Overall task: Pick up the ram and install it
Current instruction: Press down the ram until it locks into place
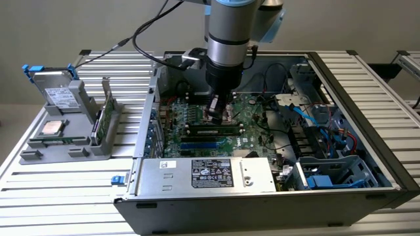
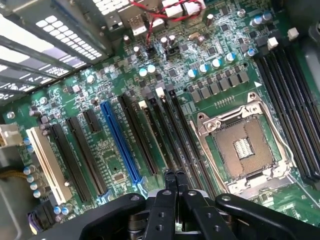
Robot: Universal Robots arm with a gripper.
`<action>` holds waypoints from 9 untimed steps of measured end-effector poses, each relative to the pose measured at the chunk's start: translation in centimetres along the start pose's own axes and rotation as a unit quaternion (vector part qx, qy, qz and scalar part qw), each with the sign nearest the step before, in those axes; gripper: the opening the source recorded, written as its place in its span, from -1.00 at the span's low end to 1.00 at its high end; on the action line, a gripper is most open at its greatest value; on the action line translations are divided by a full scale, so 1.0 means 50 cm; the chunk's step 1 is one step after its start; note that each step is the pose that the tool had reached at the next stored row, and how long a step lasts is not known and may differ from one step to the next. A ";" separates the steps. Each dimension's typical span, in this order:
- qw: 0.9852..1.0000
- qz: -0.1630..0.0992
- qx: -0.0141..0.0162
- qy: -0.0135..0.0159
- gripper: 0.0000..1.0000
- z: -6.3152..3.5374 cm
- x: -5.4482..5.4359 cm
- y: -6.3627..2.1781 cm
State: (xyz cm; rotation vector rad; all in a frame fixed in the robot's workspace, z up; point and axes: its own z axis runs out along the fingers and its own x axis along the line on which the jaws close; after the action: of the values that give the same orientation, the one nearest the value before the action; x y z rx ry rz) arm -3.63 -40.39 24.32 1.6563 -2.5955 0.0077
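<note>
A: Where's the ram?
B: Lying along a slot on the motherboard, inside the case.
A: And the hand?
B: Closed, empty, fingertips just above that stick. Whether it's fully latched, I can't tell.

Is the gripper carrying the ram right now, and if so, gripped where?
No. The gripper is shut with nothing between its fingers, just above the motherboard.

Robot arm: silver-grey cylindrical segment, pale blue joint cap at top, black wrist section below. Black cables loop from the wrist. Tool: matte black, two slim fingers, angular linkage arms with round pivot screws at base.
</note>
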 end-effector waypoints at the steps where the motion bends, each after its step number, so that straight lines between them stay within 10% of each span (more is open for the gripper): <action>1: 1.000 0.008 0.000 0.000 -0.80 0.000 0.000 0.000; 9: 0.998 0.067 -0.004 -0.002 -0.80 0.000 0.000 0.000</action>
State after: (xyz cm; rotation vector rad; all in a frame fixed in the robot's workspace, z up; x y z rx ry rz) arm -3.63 -40.39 24.32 1.4781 -2.7007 0.0012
